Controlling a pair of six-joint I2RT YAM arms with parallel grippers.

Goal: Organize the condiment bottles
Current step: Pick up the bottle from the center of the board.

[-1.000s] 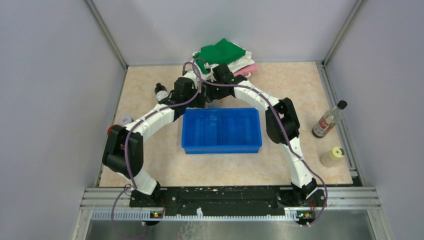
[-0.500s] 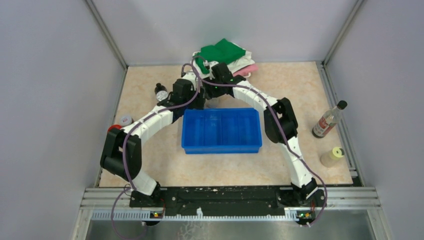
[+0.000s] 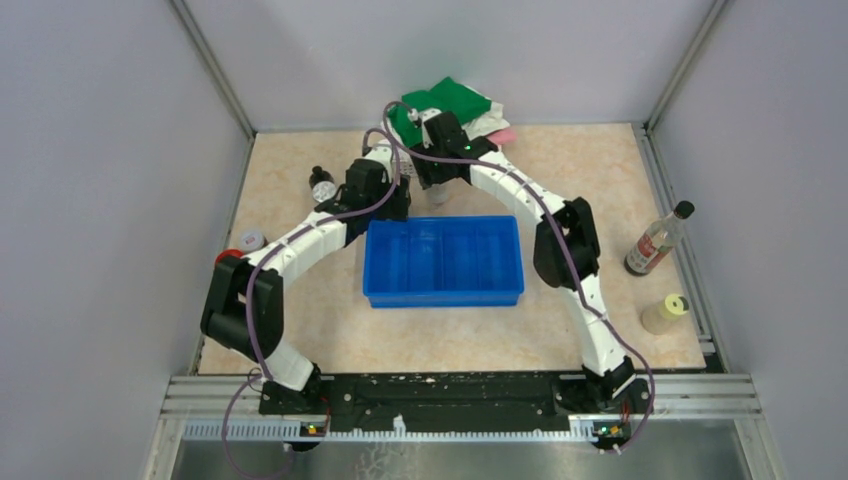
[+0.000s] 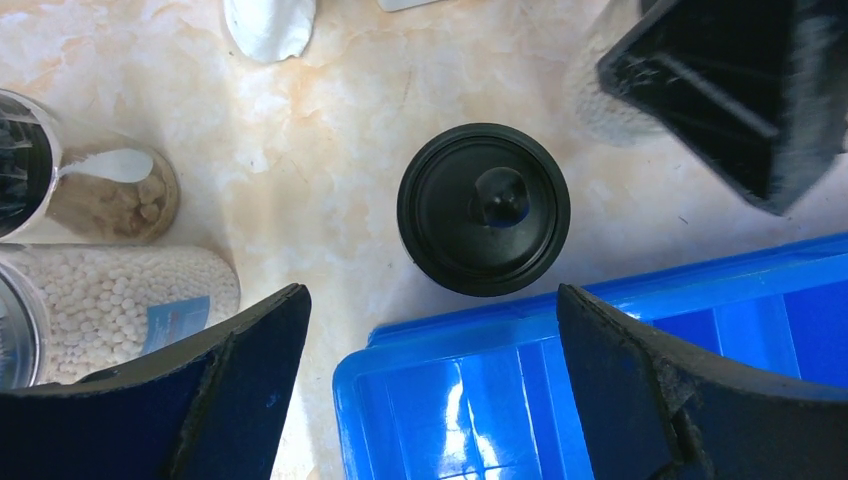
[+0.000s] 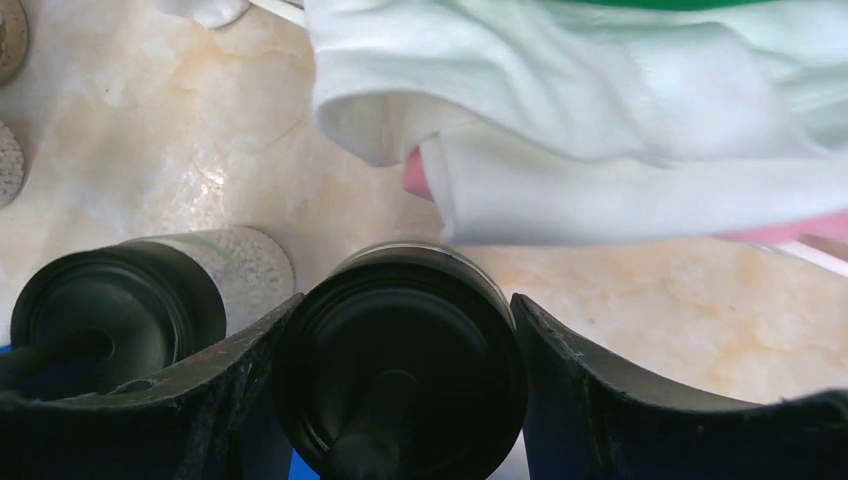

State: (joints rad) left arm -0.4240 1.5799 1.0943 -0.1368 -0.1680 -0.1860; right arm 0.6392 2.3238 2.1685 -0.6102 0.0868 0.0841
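Now R end effector (image 5: pixel 405 300) clamps black-capped bottle (image 5: pixel 400 370), L end effector (image 4: pixel 430 290) open & empty; lifting may knock jar (image 5: pixel 110 300) beside R.

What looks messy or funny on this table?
Nothing is spilled or broken. But the blue tray is empty, while the tall bottle and the cream-capped jar stand far off at the right edge.

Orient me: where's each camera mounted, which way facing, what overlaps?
Top external: above and behind the bases, looking down at the table; left arm and right arm show.
Left wrist: faces down; open left gripper above black-lidded jar, beside blue tray.
Right wrist: faces down; right gripper clamps black-capped bottle, cloths beyond.
Shared: blue tray, top external and left wrist.
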